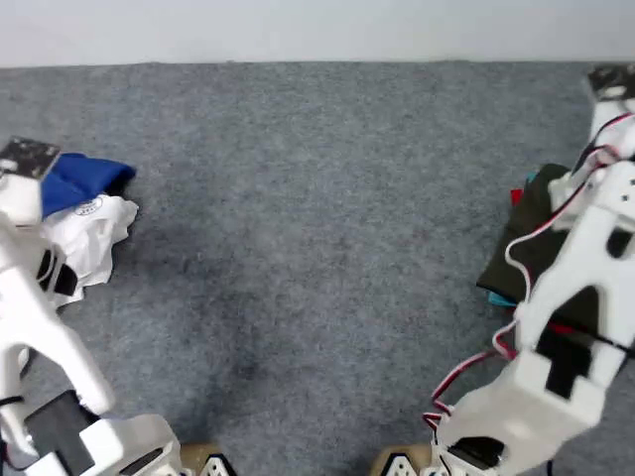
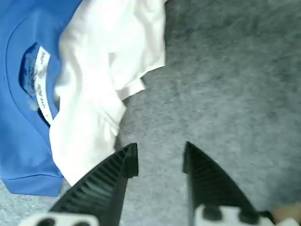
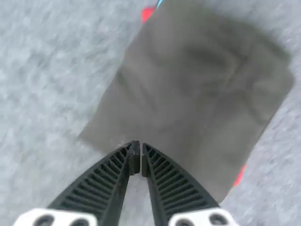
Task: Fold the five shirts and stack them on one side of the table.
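A crumpled white shirt (image 1: pixel 87 233) lies at the table's left side, partly over a blue shirt (image 1: pixel 81 178). In the left wrist view my left gripper (image 2: pixel 160 157) hangs open well above the grey cloth, beside the white shirt (image 2: pixel 101 75) and the blue shirt (image 2: pixel 23 94). At the right side a folded dark olive shirt (image 1: pixel 531 233) tops a stack with red and teal edges showing beneath. In the right wrist view my right gripper (image 3: pixel 138 153) is shut with nothing in it, at the near edge of the folded dark shirt (image 3: pixel 197 99).
The grey felt table cover (image 1: pixel 317 228) spreads wide between the two piles. A pale wall runs along the far edge. The arm bases stand at the front corners.
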Controlling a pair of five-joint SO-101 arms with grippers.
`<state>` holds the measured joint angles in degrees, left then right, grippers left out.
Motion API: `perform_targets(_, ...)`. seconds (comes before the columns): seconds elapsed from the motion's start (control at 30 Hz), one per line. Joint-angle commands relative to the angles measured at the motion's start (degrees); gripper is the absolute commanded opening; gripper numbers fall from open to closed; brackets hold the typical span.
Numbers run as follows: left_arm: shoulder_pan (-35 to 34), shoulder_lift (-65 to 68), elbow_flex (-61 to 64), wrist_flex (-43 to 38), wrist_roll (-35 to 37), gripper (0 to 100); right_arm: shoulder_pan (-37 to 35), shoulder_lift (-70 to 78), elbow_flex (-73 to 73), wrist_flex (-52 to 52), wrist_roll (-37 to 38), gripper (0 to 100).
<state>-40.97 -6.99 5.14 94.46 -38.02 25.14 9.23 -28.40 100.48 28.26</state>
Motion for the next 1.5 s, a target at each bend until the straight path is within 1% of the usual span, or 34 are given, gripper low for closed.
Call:
perform_targets(0.0,-3.3,-1.8,2.1,-6.3,-1.3,22,-0.9,-9.8,10.1,2.3,-0.6,1.0)
perform_targets(0.13,-5.8,3.6,2.6,-9.0,-4.6,22,-0.9,-15.9,19.2,2.3,-0.6,1.0)
perform_targets(0.2,-6.9,7.7,1.6,-10.6,-5.1,22,-0.9,-18.2,22.1,2.3,-0.6,1.0)
perform_targets(0.3,-8.8,13.7,-1.1,-13.5,-5.1,22,-0.9,-20.9,25.1,2.2,-0.6,1.0)
perform_targets(0.47,-9.8,21.2,-2.5,-19.3,-5.0,22,-0.9,-24.8,30.1,2.2,-0.6,1.0)
perform_targets(0.6,-9.5,25.0,-2.5,-24.6,-1.4,20,-0.8,-28.2,34.1,2.2,-0.6,1.0)
perform_targets(0.7,-8.3,27.2,-2.5,-28.1,1.6,16,-0.8,-30.5,36.7,2.2,-0.6,1.0)
perform_targets(0.83,-5.6,27.4,-2.5,-28.0,1.9,2,-0.8,-32.8,39.0,2.2,-0.6,1.0)
perform_targets(0.97,-3.6,22.8,-2.5,-25.1,2.1,1,-0.8,-33.9,39.8,2.2,-0.6,1.0)
perform_targets(1.13,-0.8,11.5,-2.5,-21.9,2.4,1,-0.8,-35.0,39.8,2.2,-0.6,1.0)
perform_targets(1.2,0.8,6.8,-2.5,-20.7,5.1,1,-0.8,-35.3,39.8,2.2,-0.6,1.0)
perform_targets(1.27,3.1,2.2,-2.5,-19.0,9.8,1,-0.8,-35.4,39.8,2.2,-0.6,1.0)
perform_targets(1.33,6.5,-2.0,-2.5,-16.6,14.2,1,-0.8,-35.4,39.8,2.2,-0.6,1.0)
perform_targets(1.47,15.5,-9.5,-2.5,-13.9,20.4,1,-0.8,-35.4,39.8,2.2,-0.6,1.0)
